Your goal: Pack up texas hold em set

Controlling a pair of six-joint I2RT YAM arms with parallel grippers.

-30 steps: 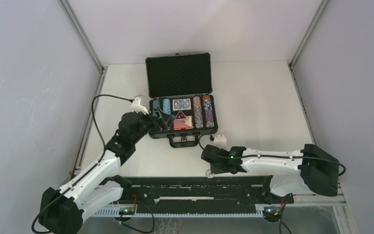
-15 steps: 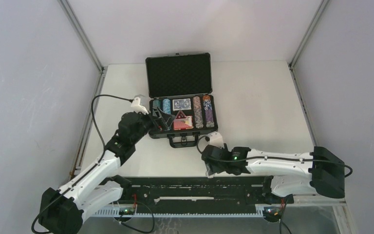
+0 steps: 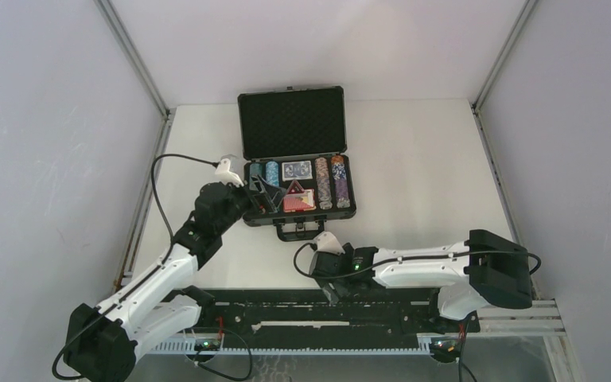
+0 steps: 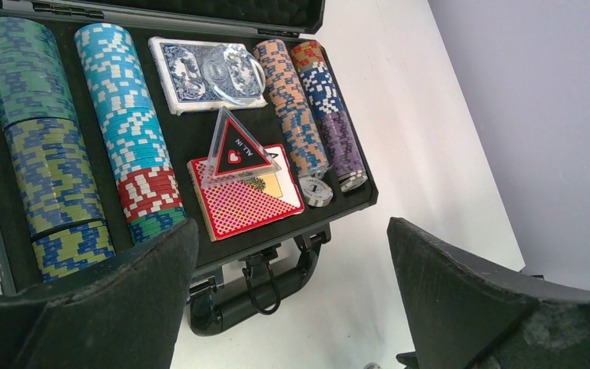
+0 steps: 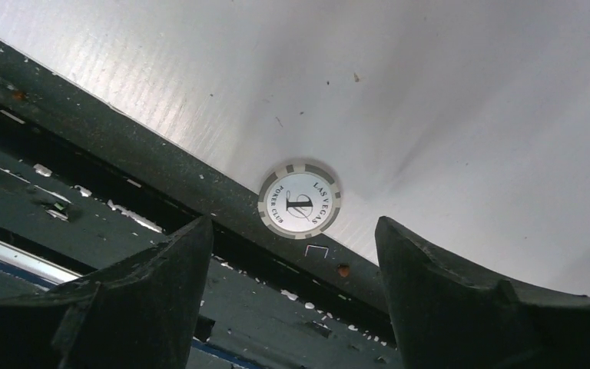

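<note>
White table (image 3: 414, 159) bears open black briefcase (image 3: 293, 123) (foam-lined), chips (image 4: 127, 123) rowed.

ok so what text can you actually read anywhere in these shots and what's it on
"LAS VEGAS": rim of the white chip at the table's near edge.
"POKER CLUB": same chip's rim.
"1": that chip's centre.
"ALL IN": triangular button on the red deck, seen upside down, so probable only.
Too small to read: the mark on the loose chip in the case; any print on the clear round button on the blue deck.
</note>
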